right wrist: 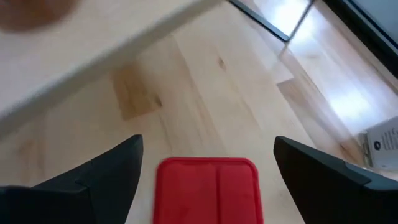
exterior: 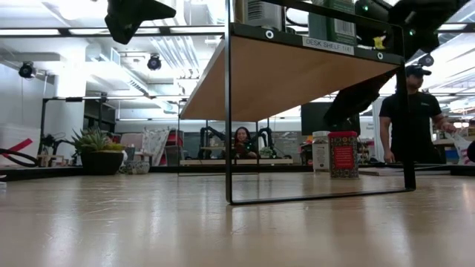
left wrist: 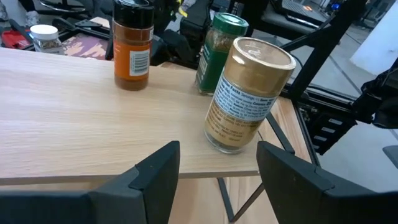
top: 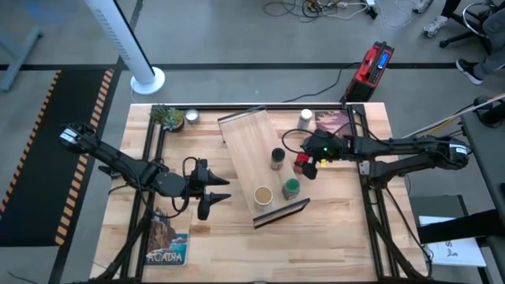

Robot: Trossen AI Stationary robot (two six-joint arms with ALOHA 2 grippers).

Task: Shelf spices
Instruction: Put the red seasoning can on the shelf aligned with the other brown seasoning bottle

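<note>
Three jars are seen standing on the shelf: the black-lidded jar, the green-lidded jar and the wide tan-lidded jar. The red square tin is found on the table just beside the shelf's edge, under the right gripper, whose fingers are spread wide on either side of the tin without touching it. The white-capped jar is set by a book. The left gripper is held wide open and empty, near the shelf. A potted plant occupies a far corner.
</note>
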